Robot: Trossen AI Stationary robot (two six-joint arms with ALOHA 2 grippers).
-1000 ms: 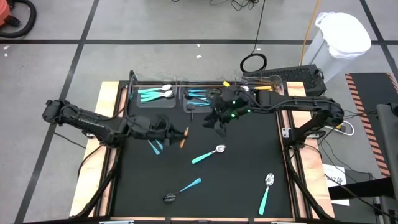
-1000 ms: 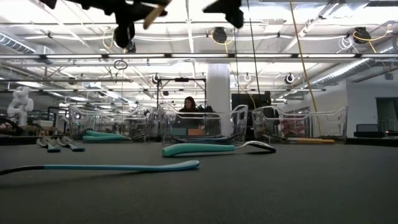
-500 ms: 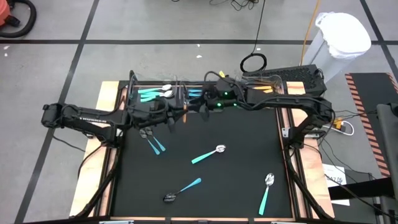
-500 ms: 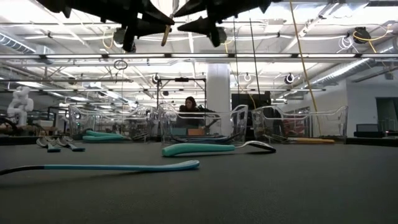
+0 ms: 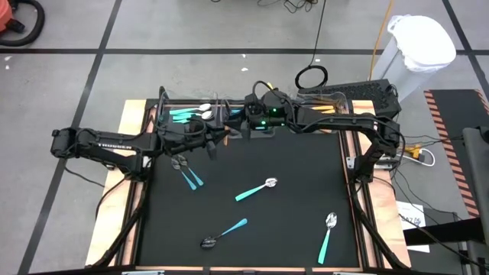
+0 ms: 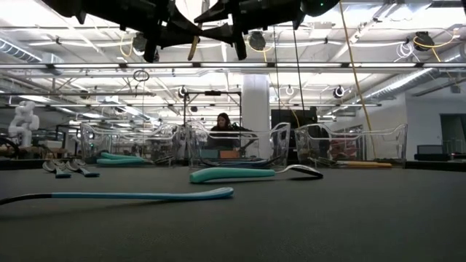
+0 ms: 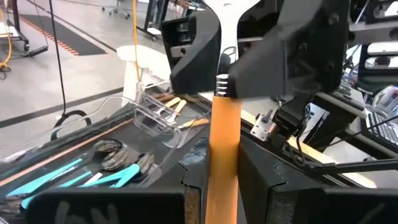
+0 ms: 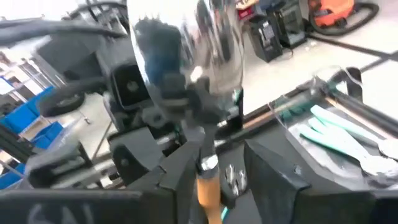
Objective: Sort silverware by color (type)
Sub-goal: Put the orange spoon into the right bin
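Two grippers meet on one orange spoon

Your left gripper is clamped on the orange-handled spoon, above the table's far middle. Its long axis runs roughly upright, bowl up, near your right gripper, whose fingers flank the spoon's neck, partly parted.

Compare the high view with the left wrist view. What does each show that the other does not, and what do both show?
Only the high view shows the loose spoons lying on the black mat, for instance one teal spoon. Only the left wrist view shows the ribbed metal collar above the orange handle. Both show the orange-handled spoon gripped by the left tool, the right tool at its head end, and the sorted teal spoons.
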